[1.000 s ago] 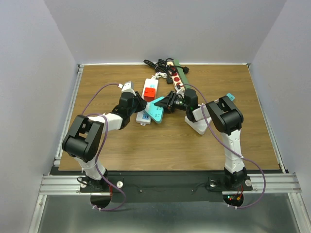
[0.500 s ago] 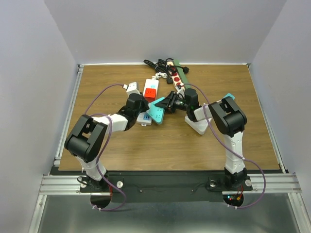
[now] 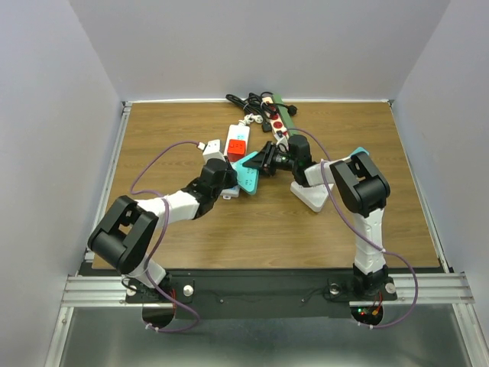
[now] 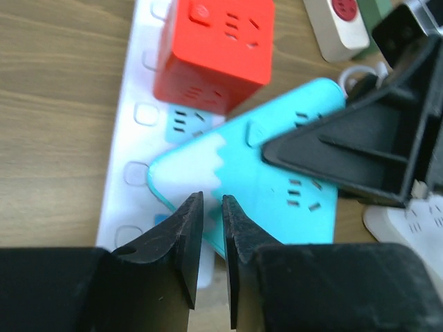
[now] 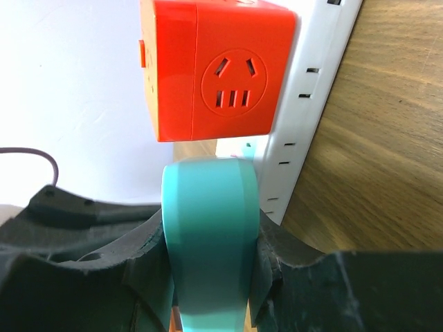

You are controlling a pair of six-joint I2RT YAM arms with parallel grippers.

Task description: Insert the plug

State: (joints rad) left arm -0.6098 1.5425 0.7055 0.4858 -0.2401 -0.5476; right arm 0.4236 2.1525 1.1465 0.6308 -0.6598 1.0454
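Observation:
A teal power strip [image 3: 248, 174] lies tilted across a white power strip [image 3: 228, 185] at mid table. A red cube socket [image 3: 237, 143] sits on the white strip just behind it. My right gripper [image 3: 267, 159] is shut on the teal strip's edge, which fills its jaws in the right wrist view [image 5: 210, 221]. My left gripper [image 3: 221, 180] hovers over the teal strip's near-left corner [image 4: 208, 166]; its jaws stand almost together with nothing between them. I cannot single out a loose plug; cords lie at the back.
A beige strip with red switches [image 3: 279, 121], a green strip [image 3: 285, 107] and black cords with plugs [image 3: 243, 99] are piled at the back edge. A white socket block [image 3: 309, 195] lies under my right arm. The right gripper's black finger [image 4: 360, 145] is close to my left gripper.
My left arm has moved slightly right and back, bringing its gripper over the teal strip's corner. My right gripper has kept its hold and barely moved.

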